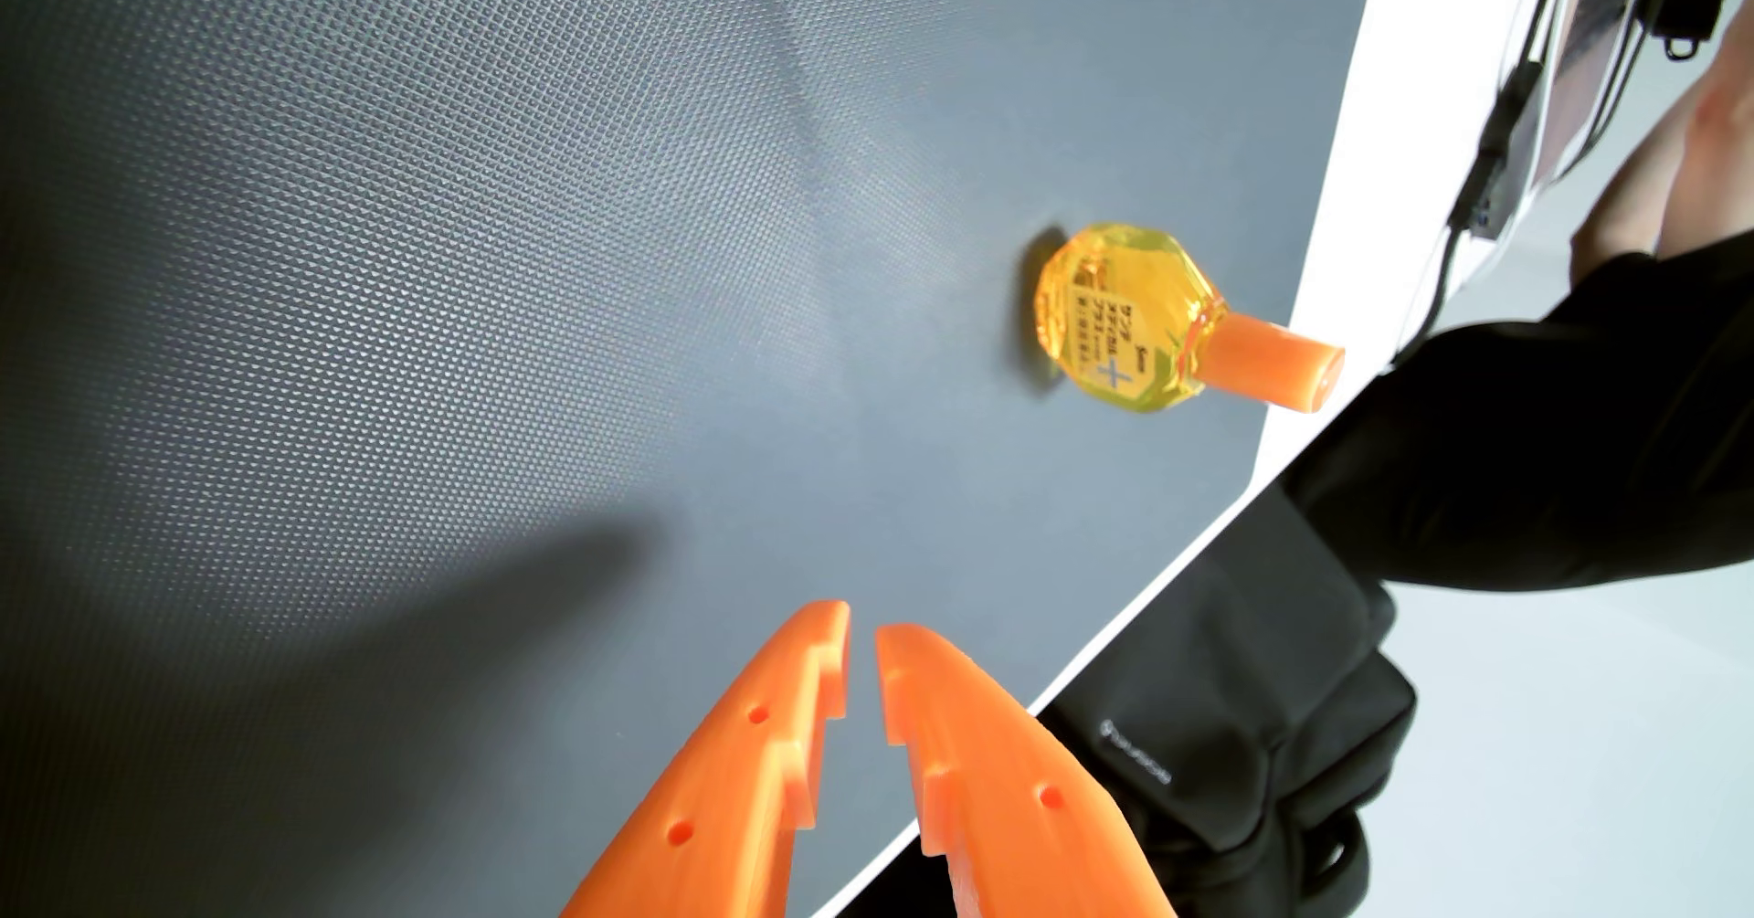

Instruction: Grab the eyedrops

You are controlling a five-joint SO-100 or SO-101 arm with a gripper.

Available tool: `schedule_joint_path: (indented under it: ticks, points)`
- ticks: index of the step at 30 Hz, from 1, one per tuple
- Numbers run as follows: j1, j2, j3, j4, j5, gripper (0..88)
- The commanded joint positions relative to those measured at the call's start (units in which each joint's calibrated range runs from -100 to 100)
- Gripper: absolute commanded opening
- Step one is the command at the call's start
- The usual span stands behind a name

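The eyedrops (1129, 320) are a small faceted yellow bottle with an orange cap, standing on the dark grey textured mat (475, 263) near the mat's right edge in the wrist view; the cap points right. My orange gripper (862, 629) enters from the bottom edge, well below and left of the bottle. Its two notched fingers are nearly together, with a narrow gap at the tips and nothing held between them.
The mat ends at a white table edge (1329, 216) on the right. Beyond it a person's black sleeve (1566, 444) and bare arm show, with cables (1490, 169) and a black bag (1234, 738) lower down.
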Motion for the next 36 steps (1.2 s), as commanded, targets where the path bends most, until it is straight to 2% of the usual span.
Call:
schedule_joint_path:
  ticks: [1,17,20,27,32,36]
  points:
    - [0.16,-0.34,-0.16,0.12,0.05,1.1]
    - [0.16,-0.34,-0.07,-0.48,-0.16,1.1]
    - [0.24,-0.34,-0.34,-4.29,0.05,1.0]
    - [0.0,0.68,-5.29,-4.46,0.26,1.2]
    - [0.33,1.62,-10.78,-2.39,3.03,1.3]
    - [0.41,8.84,-16.37,-2.47,4.03,1.4]
